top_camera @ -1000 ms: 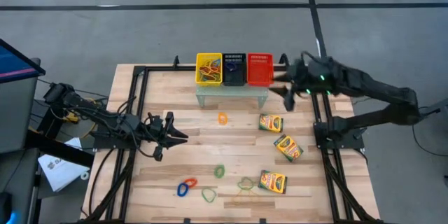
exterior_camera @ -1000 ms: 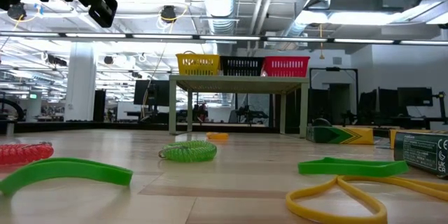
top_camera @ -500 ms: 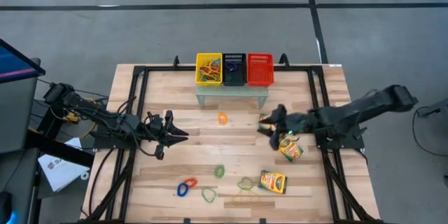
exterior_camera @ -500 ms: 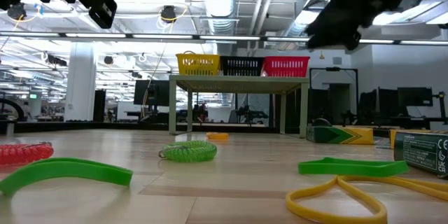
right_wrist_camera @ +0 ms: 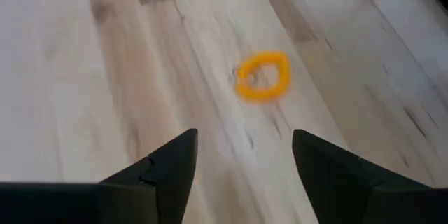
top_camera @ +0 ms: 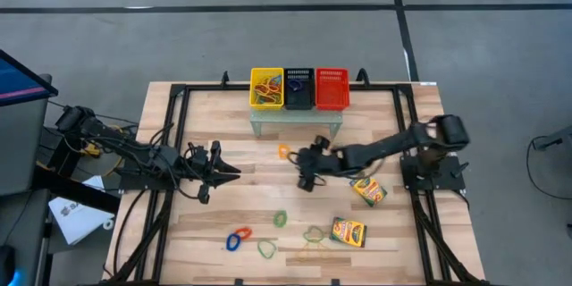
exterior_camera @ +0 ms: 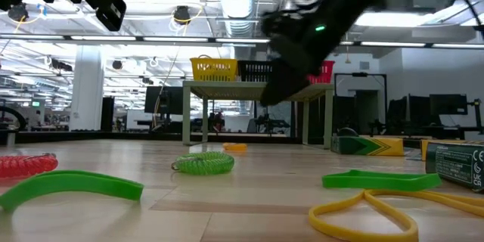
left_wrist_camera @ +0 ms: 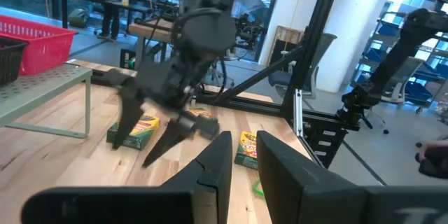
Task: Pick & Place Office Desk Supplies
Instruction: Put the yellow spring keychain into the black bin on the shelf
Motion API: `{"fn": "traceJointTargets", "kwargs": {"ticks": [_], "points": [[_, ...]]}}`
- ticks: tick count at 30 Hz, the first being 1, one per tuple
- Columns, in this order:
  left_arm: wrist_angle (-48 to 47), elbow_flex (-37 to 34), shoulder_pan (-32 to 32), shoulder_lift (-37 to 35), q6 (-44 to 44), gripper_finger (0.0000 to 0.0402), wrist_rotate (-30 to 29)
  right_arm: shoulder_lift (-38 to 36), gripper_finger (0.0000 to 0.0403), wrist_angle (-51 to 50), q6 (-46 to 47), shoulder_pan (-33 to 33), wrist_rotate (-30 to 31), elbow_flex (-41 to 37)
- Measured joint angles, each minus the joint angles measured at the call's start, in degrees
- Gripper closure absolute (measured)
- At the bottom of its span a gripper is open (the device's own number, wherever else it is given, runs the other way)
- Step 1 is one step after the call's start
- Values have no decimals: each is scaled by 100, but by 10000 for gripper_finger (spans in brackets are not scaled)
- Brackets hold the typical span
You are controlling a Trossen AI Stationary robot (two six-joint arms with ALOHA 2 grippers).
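Yellow basket (top_camera: 266, 88) holds rubber bands (top_camera: 265, 90); red basket (top_camera: 332, 88) empty. Right gripper (top_camera: 308, 168), spread wide, empty, near orange band (top_camera: 284, 151); left gripper (top_camera: 225, 169) nearly closed, empty.

Wooden table (top_camera: 223, 210) carries rubber bands (top_camera: 281, 219) and crayon boxes (top_camera: 349, 231).

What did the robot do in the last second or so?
The right gripper swept from beside the red mesh basket down and across the table, and now hovers open and empty near the orange rubber-band loop. The left gripper, crayon boxes and other bands stayed put.
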Motion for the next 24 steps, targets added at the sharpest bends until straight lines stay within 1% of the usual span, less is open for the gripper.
{"fn": "traceJointTargets", "kwargs": {"ticks": [5,7,11,16,20,24], "points": [[0,0,0,0,-3,340,1,746,161,-68,-382,-413,-589,847],[0,0,0,0,-4,340,0,969,162,-121,-379,-565,-670,1107],[-4,0,0,0,-4,340,2,1394,163,-263,-336,-777,-687,1574],[-7,0,0,0,-4,340,2,1927,163,-620,-373,-833,-702,2038],[12,0,0,0,-6,340,2,2273,163,-689,-385,-893,-681,2290],[15,0,0,-1,-112,340,2,2429,163,-657,-400,-1059,-599,2405]]}}
